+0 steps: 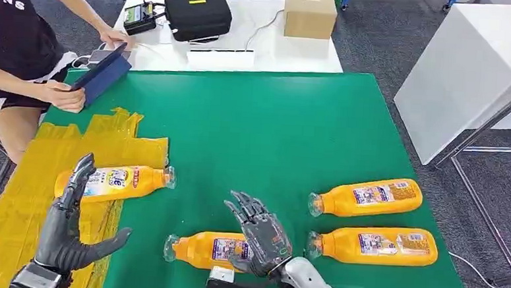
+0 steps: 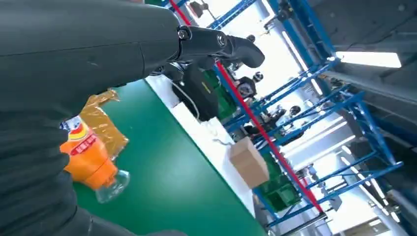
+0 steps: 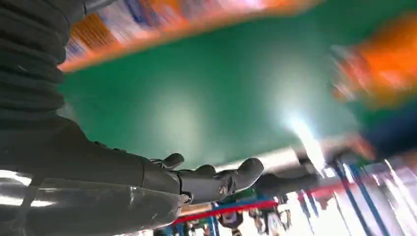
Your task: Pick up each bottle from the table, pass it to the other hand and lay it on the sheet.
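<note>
Head view. Bench (image 1: 267,118), green-topped: four orange bottles, all lying on their sides, labels up, clear necks pointing toward the robot's left, except bottle one's, which points right. Contents read as orange liquid; fill level cannot be told.
- Bottle one (image 1: 115,181): lies on the yellow sheet (image 1: 19,197) at the bench's left side, its neck reaching the sheet's edge.
- Bottle two (image 1: 201,248): on bare green near the front edge, partly behind the right hand.
- Bottle three (image 1: 367,197) and bottle four (image 1: 374,245): side by side on the right, near each other but apart.
Left hand (image 1: 70,223): raised over the sheet, fingers straight and apart, thumb out to the side, nothing in it; bottle one lies just beyond its fingertips.
Right hand (image 1: 261,233): fingers spread and slightly curved, nothing in it, above the base end of bottle two; contact cannot be told.
Behind the bench: one white table (image 1: 245,44) carrying one black case (image 1: 197,12) and one cardboard box (image 1: 310,12). One person (image 1: 14,45) at the far left holds a blue tablet case (image 1: 101,73).

Left wrist view. Left hand (image 2: 88,54) stretched out and empty; bottle one (image 2: 88,157) lies just beside it on the sheet. The cardboard box (image 2: 250,161) shows further off.

Right wrist view. Blurred. Right hand (image 3: 162,182) extended and empty above the green surface; orange bottle shapes at the edges, too smeared to count.
</note>
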`<state>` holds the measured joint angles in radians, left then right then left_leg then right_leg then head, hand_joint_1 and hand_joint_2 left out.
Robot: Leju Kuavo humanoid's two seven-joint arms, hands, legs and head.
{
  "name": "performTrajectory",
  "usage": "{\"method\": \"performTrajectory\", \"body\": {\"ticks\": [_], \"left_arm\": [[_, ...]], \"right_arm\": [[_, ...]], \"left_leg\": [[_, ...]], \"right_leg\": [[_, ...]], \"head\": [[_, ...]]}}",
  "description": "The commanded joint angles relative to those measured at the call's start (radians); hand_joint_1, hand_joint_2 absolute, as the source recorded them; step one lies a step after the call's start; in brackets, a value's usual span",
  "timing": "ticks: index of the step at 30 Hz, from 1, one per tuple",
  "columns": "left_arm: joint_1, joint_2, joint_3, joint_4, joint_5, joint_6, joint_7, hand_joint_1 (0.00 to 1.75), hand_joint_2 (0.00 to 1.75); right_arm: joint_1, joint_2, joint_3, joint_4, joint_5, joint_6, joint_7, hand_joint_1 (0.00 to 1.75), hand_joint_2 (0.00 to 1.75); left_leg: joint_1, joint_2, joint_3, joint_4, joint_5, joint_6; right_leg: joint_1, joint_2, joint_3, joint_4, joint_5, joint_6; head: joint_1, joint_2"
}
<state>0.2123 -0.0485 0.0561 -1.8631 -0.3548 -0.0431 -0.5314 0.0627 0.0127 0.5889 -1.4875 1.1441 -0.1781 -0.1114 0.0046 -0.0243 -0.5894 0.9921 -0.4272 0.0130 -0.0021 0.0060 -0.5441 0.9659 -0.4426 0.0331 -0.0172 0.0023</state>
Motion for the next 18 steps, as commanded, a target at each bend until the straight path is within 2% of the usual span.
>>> {"method": "performTrajectory", "body": {"ticks": [1,13,18], "left_arm": [[-0.011,-0.041,0.02,0.046,-0.009,-0.01,0.017,0.0,1.75],[-0.01,-0.041,0.021,0.042,-0.008,-0.009,0.018,0.0,1.75],[-0.023,-0.051,0.049,0.054,0.053,-0.008,0.044,0.0,1.75]], "right_arm": [[-0.034,-0.117,0.065,0.141,0.01,0.008,0.024,0.0,1.75],[-0.036,-0.115,0.066,0.136,0.012,0.014,0.033,0.0,1.75],[-0.043,-0.166,0.09,0.176,0.022,0.047,0.084,0.0,1.75]], "left_leg": [[0.0,0.002,0.003,-0.001,-0.001,0.0],[0.0,0.002,0.003,-0.001,-0.001,0.0],[0.0,0.002,0.004,-0.002,0.0,0.0]], "right_leg": [[0.0,0.001,0.003,-0.002,0.0,0.0],[0.001,0.0,0.003,-0.002,0.0,0.0],[0.001,-0.001,0.004,-0.003,0.0,0.0]], "head": [[-0.001,0.0],[0.0,0.0],[0.0,0.0]]}}
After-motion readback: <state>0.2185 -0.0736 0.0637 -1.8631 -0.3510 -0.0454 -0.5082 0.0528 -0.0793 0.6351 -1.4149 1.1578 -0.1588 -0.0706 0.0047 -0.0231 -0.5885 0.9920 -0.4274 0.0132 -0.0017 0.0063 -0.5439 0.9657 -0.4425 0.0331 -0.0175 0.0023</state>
